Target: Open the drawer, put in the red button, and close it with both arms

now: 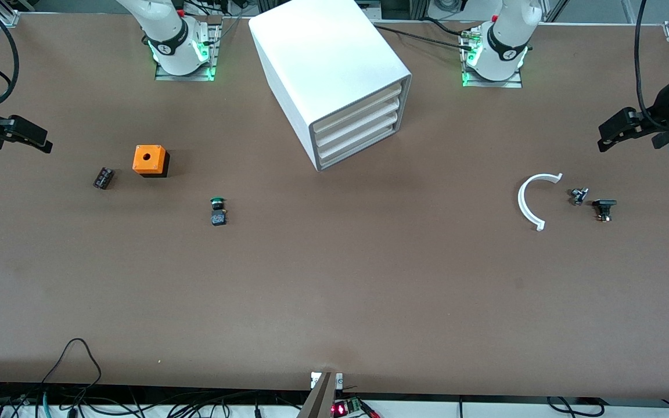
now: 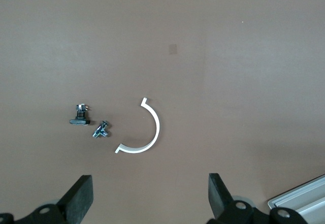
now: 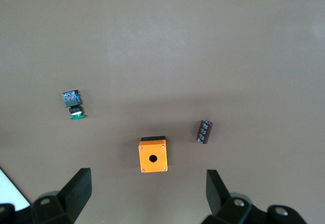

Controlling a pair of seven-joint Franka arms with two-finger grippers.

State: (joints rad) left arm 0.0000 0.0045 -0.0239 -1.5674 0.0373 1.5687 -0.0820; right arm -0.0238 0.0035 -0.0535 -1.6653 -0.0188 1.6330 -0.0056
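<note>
The white cabinet [image 1: 334, 64] stands between the two arm bases, and its four drawers [image 1: 358, 125] are all pushed in. The red button is out of view; the only capped button showing is a green one [image 1: 217, 210] [image 3: 73, 104]. My left gripper [image 1: 604, 138] [image 2: 151, 196] hangs open and empty over the left arm's end of the table, above a white half ring [image 2: 147, 132]. My right gripper [image 1: 41, 142] [image 3: 148, 191] hangs open and empty over the right arm's end, above the orange box [image 3: 152, 155].
The orange box with a hole [image 1: 150, 160] and a small dark cylinder [image 1: 103, 177] lie toward the right arm's end. The white half ring [image 1: 529, 200], a small metal part [image 1: 578, 195] and a black-capped part [image 1: 604, 208] lie toward the left arm's end.
</note>
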